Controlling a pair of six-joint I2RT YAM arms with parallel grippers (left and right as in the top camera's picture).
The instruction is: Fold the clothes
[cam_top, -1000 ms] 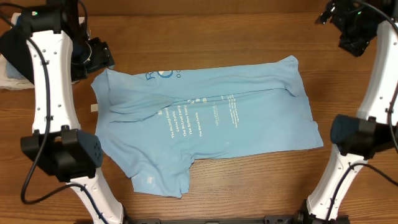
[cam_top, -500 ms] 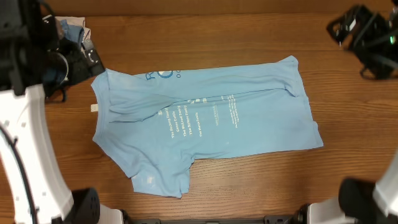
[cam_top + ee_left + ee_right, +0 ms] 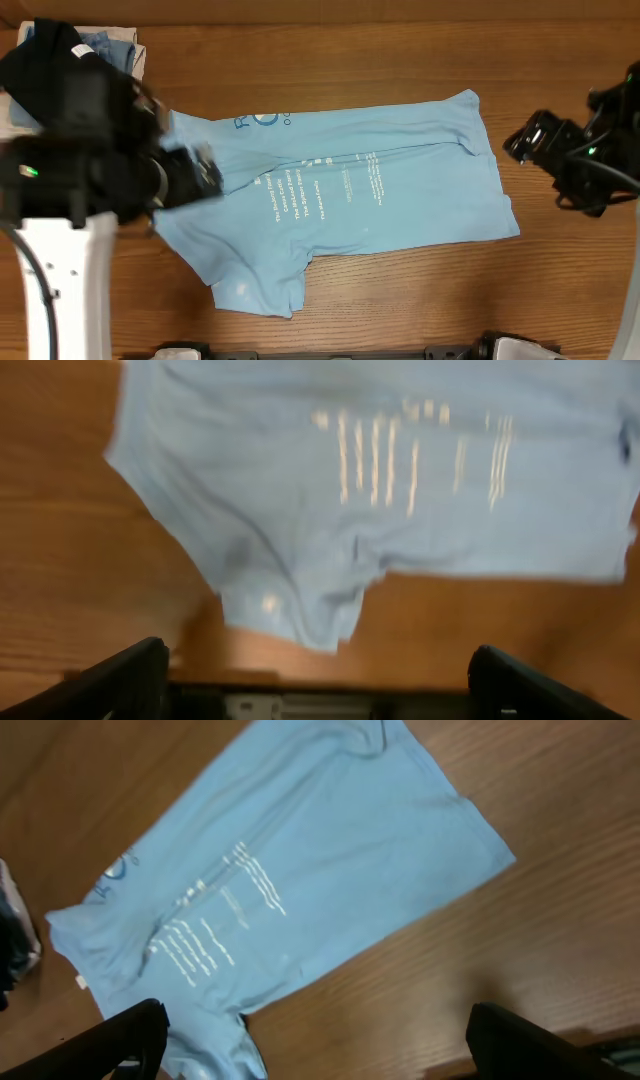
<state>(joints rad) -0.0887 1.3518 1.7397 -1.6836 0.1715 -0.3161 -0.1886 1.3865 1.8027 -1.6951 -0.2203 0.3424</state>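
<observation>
Since neither gripper holds any cloth, the work seems to sit between two folds. The t-shirt [image 3: 380, 190] lies flat on the table [image 3: 400, 310], one long side apparently already turned in over the white lettering [image 3: 300, 195]. A sleeve [image 3: 260, 285] sticks out along the other long side.

The next move probably calls for a fresh hold on that unfolded side. One gripper would take the sleeve end and the other the hem end, so the edge can be carried across evenly. Each would need to come down low enough to pinch the cloth off the wood without bunching it.

The left gripper [image 3: 315, 660] hangs above the sleeve end of the shirt, touching nothing, and it shows blurred from overhead. Its fingers [image 3: 125, 675] are spread wide. The shirt fills the space ahead of them, with the sleeve [image 3: 300, 610] just beyond the tips and about midway between them.

The right gripper [image 3: 315, 1015] is held over bare wood, off the hem end and apart from the cloth. Its fingers [image 3: 120, 1035] are spread wide too and are empty. The shirt [image 3: 300, 870] lies well ahead of these fingers, running at a slant away toward the left finger's side, and its hem corner is the part nearest the right finger.
</observation>
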